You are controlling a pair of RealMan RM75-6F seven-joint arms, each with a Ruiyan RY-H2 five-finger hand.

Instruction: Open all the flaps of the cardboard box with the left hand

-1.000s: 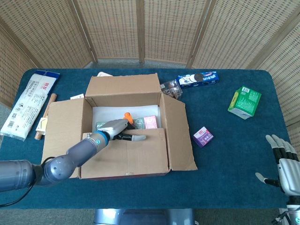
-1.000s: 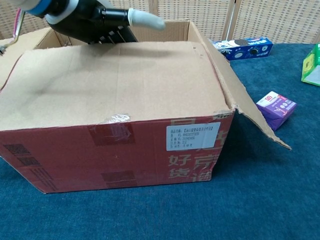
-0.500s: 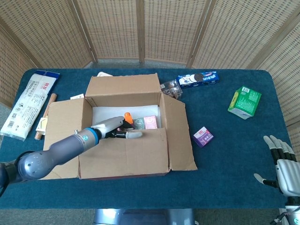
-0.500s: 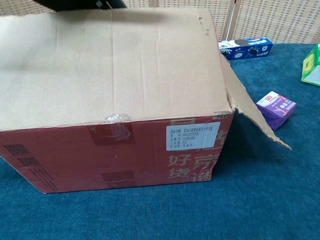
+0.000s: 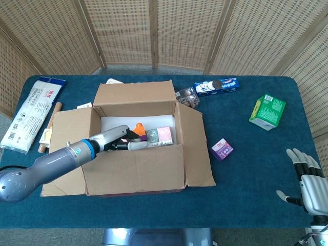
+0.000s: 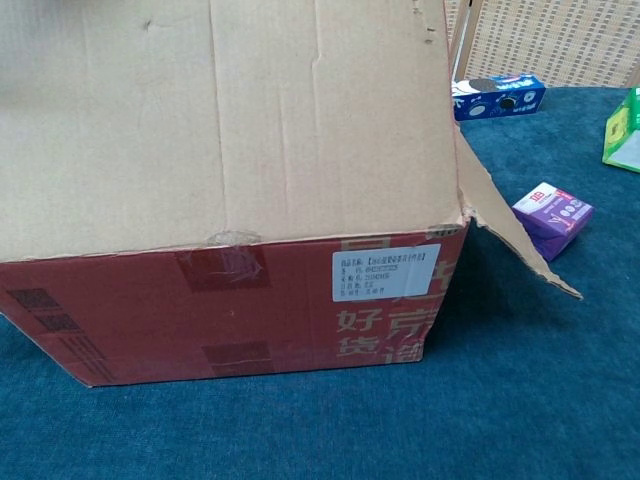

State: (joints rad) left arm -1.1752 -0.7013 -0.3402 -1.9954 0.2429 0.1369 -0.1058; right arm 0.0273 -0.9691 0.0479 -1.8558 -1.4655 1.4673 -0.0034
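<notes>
Four flaps ring the cardboard box point(image 5: 137, 143), which sits left of centre on the blue table point(image 5: 256, 169), nearer its front edge. Its back, left and right flaps are folded outward; the front flap point(image 6: 230, 120) stands raised and fills the upper left of the chest view. My left hand point(image 5: 120, 141) reaches over that flap's top edge into the box, fingers against the cardboard; whether they grip it I cannot tell. Inside lie a pink carton point(image 5: 164, 134) and an orange item point(image 5: 139, 127). My right hand point(image 5: 307, 177) is held open in the air, fingers spread, at the table's front right corner. A purple packet point(image 5: 222, 149) lies just right of the box, a green box point(image 5: 267, 111) toward the right edge, and a blue cookie box point(image 5: 216, 86) near the back edge.
</notes>
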